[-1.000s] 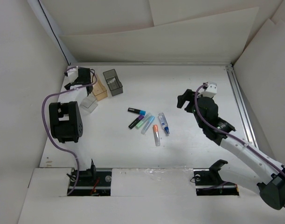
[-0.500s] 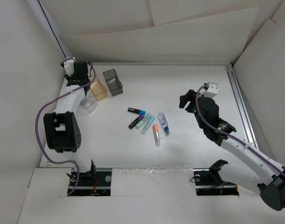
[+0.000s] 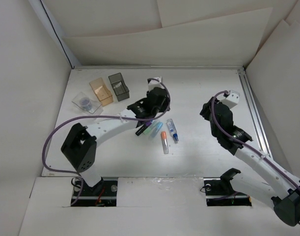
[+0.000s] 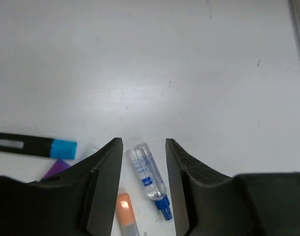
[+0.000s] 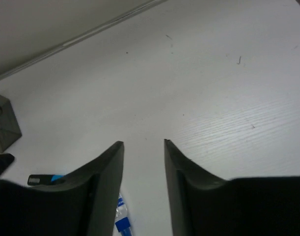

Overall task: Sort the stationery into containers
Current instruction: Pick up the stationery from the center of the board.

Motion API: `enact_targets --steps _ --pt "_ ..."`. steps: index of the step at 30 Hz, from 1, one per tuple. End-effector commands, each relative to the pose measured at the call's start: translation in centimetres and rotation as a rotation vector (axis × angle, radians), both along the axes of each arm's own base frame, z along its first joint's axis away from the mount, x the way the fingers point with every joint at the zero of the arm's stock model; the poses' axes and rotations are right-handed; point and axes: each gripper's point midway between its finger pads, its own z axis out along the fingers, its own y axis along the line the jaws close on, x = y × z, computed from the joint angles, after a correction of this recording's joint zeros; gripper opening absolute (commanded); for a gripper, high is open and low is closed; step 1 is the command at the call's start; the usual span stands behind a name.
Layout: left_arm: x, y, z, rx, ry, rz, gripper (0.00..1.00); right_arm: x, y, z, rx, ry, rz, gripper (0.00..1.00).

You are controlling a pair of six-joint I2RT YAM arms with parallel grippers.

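Note:
The stationery lies mid-table: a black-purple pen (image 3: pixel 140 132), a green one (image 3: pixel 147 130), a light blue one (image 3: pixel 155 130), a clear tube with orange cap (image 3: pixel 164 141) and a clear tube with blue label and cap (image 3: pixel 172 130). My left gripper (image 3: pixel 159 112) hovers over them, open and empty. In the left wrist view its tips (image 4: pixel 143 142) frame the blue-label tube (image 4: pixel 149 174), with the orange cap (image 4: pixel 124 204) and a black pen with blue end (image 4: pixel 34 146) beside. My right gripper (image 3: pixel 205 110) is open and empty to their right, also seen in the right wrist view (image 5: pixel 144 142).
Three boxes stand at the far left: a clear shallow one (image 3: pixel 87 102) with something small and dark in it, an amber one (image 3: pixel 100 91) and a dark grey one (image 3: pixel 119 86). White walls close in the table, and a metal rail (image 3: pixel 253 108) runs along its right edge.
My left arm has swung from the boxes at the far left to above the stationery in the middle. The clear box now sits slightly further left. My right gripper has drawn back a little to the right.

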Motion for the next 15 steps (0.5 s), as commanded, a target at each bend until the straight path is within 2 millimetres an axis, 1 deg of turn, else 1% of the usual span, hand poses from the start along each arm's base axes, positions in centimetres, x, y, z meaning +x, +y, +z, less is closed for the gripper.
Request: enact_targets --steps 1,2,3,4,5,6,7,8,9,10,12,13,15 --pt "-1.7 -2.2 -3.7 0.003 0.071 0.001 0.37 0.0 -2.1 2.2 0.028 -0.031 -0.085 0.49" --pt "-2.1 -2.9 -4.6 0.017 0.085 -0.003 0.39 -0.1 -2.2 2.5 0.036 -0.038 -0.084 0.58" --pt "-2.6 -3.5 -5.6 0.036 0.099 -0.017 0.44 0.0 -2.3 2.4 0.043 -0.034 -0.076 0.61" --pt "-2.6 -4.1 -7.2 0.062 0.115 -0.010 0.47 0.1 -2.4 2.4 0.038 -0.030 -0.069 0.64" --pt "-3.1 -5.0 -7.4 0.077 0.116 -0.023 0.50 0.2 -2.4 2.5 0.047 -0.036 -0.063 0.65" --pt "-3.1 -5.2 -7.8 0.092 0.114 -0.007 0.53 0.2 -2.1 2.5 0.050 -0.034 -0.050 0.65" --pt "-2.9 -5.1 -8.5 0.109 0.116 0.005 0.57 0.3 -2.4 2.0 0.040 -0.023 -0.050 0.66" --pt "-3.2 -5.8 -9.0 0.117 0.120 -0.008 0.58 0.3 -2.2 2.0 0.043 -0.021 -0.040 0.66" --pt "-3.4 -6.0 -9.5 0.112 0.135 -0.013 0.59 0.4 -2.1 1.7 0.038 -0.013 -0.040 0.68" --pt "-3.4 -6.5 -9.3 0.084 0.138 -0.018 0.60 0.5 -2.1 1.9 0.043 -0.021 -0.040 0.68" --pt "-3.6 -6.2 -11.1 0.095 0.164 -0.007 0.59 0.5 -2.0 1.9 0.036 -0.018 -0.029 0.68" --pt "-3.7 -6.2 -11.3 0.095 0.164 -0.007 0.57 0.5 -2.3 1.9 0.036 -0.019 -0.038 0.68" --pt "-3.7 -6.2 -12.3 0.106 0.179 -0.001 0.56 0.5 -2.1 1.9 0.039 -0.017 -0.029 0.68"
